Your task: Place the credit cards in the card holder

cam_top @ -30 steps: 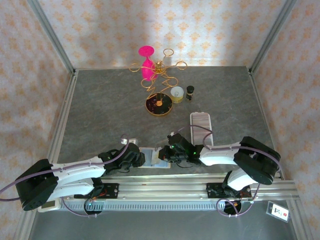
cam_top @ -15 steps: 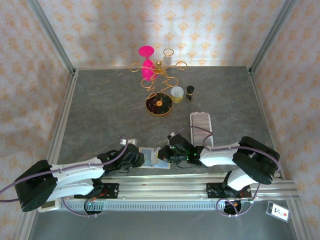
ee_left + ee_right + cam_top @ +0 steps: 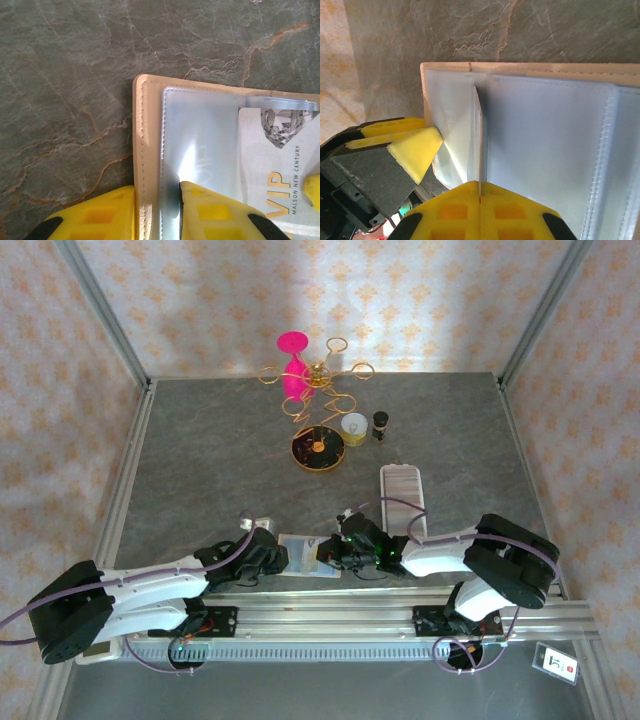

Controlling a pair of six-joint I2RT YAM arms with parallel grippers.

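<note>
Right gripper (image 3: pixel 480 200) has shifted slightly lower in frame, pinching one credit card (image 3: pixel 270 170); left gripper (image 3: pixel 157 202) is part open at the single card holder's edge.

Mid table (image 3: pixel 200 460): open.
Far centre: wire stand (image 3: pixel 318 380), pink glass (image 3: pixel 292 352), dish (image 3: pixel 318 450).
Right: ridged tray (image 3: pixel 402 495).
Near edge: left arm (image 3: pixel 150 590), right arm (image 3: pixel 450 545) crowd card holder (image 3: pixel 303 552).

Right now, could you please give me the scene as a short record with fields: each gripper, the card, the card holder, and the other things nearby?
left gripper: part open at the beige edge of the card holder
right gripper: shut on a credit card, which is seen edge-on in the right wrist view
card holder: open, clear sleeves facing up
credit card: pale, printed VIP, upper corner apparently under a clear sleeve flap
farther back: white ridged tray, gold wire stand
</note>
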